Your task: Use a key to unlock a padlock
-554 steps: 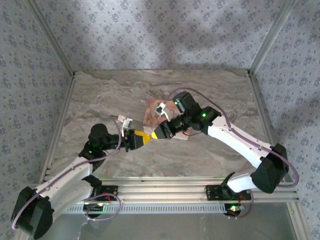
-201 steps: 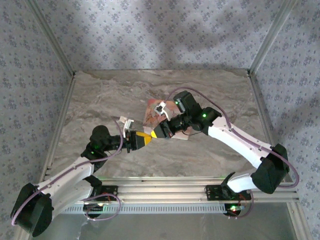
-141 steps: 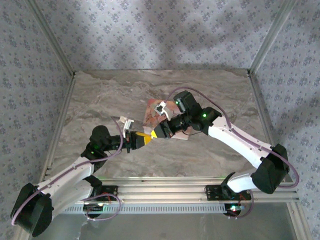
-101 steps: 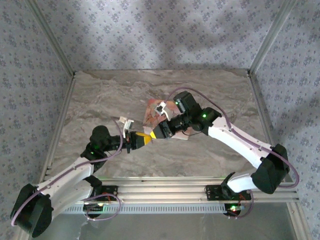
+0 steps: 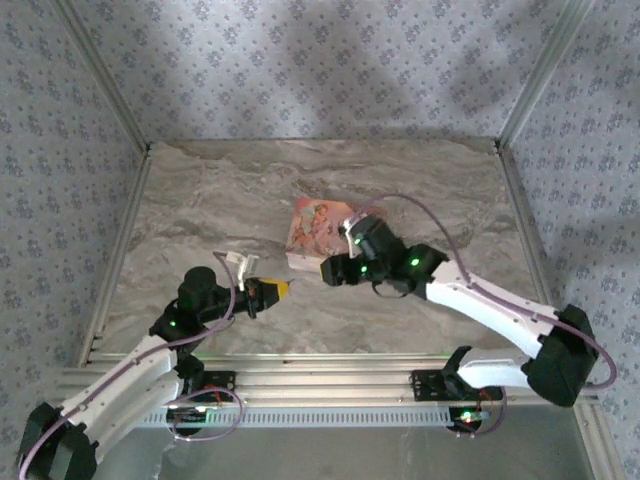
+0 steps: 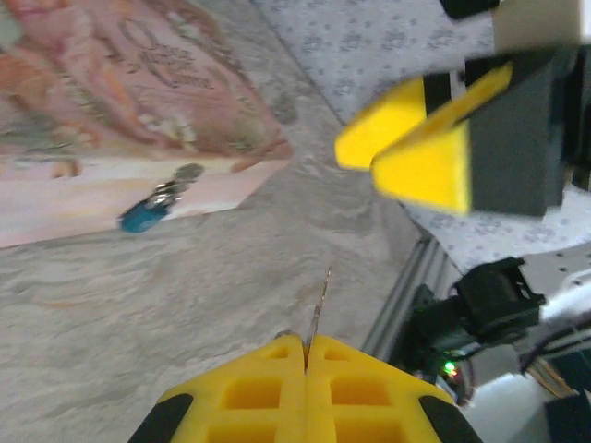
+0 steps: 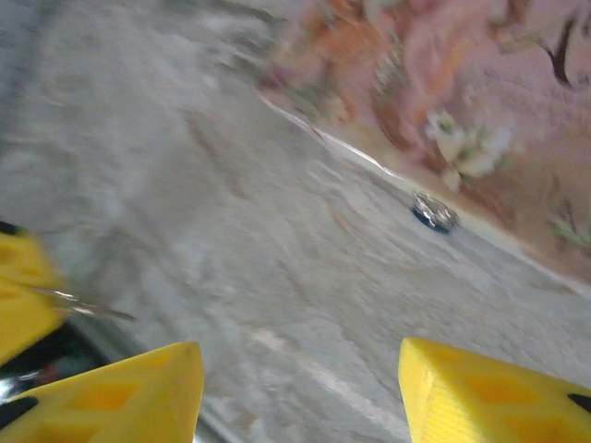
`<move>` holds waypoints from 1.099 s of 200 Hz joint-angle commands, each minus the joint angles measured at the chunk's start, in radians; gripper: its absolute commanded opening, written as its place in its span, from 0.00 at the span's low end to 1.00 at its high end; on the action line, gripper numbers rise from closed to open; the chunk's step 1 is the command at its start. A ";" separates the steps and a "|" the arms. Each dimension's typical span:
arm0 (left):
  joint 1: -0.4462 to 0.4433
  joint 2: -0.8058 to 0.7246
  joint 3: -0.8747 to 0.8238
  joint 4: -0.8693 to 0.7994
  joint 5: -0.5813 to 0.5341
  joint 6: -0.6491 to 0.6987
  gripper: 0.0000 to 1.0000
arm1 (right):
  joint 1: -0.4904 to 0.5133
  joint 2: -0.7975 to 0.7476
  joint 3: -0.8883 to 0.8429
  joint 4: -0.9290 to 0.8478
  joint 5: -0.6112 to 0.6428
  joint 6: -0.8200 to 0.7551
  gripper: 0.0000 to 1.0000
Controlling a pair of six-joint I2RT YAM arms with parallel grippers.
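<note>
On the marbled table (image 5: 200, 200), a pink box (image 5: 315, 225) is noted lying flat. Near it the right claw (image 7: 297, 360) is held spread and empty; the left claw (image 6: 305, 346) is clenched. Against the box's near edge the padlock (image 6: 143, 217) is seen, ungripped. Pinched in the left claw, the key (image 6: 319, 300) is kept apart from it. Insertion and turning are judged not yet done.

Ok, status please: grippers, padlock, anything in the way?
Left gripper shut on key. Right gripper open. Padlock on front of pink box. Nothing blocks it.
</note>
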 commanded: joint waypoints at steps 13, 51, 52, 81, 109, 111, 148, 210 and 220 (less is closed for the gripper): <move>0.006 -0.023 -0.028 -0.112 -0.083 0.025 0.00 | 0.067 0.141 -0.013 -0.030 0.402 0.245 0.60; 0.006 -0.049 -0.028 -0.176 -0.099 0.043 0.00 | 0.091 0.286 0.055 0.000 0.514 0.289 0.60; 0.006 -0.050 -0.028 -0.176 -0.099 0.045 0.00 | 0.091 0.292 0.056 0.001 0.515 0.290 0.60; 0.008 -0.043 -0.019 -0.180 -0.094 0.060 0.00 | 0.088 0.403 0.105 0.040 0.530 0.307 0.58; 0.009 -0.024 -0.014 -0.173 -0.081 0.069 0.00 | 0.080 0.479 0.150 0.045 0.531 0.316 0.56; 0.009 -0.023 -0.014 -0.170 -0.080 0.069 0.00 | 0.078 0.484 0.153 0.046 0.530 0.318 0.56; 0.008 -0.024 -0.016 -0.165 -0.073 0.077 0.00 | 0.054 0.537 0.177 0.059 0.501 0.332 0.53; 0.009 -0.022 -0.023 -0.151 -0.070 0.078 0.00 | 0.021 0.579 0.205 0.064 0.469 0.318 0.46; 0.008 -0.022 -0.023 -0.151 -0.070 0.081 0.00 | 0.016 0.582 0.201 0.070 0.467 0.315 0.45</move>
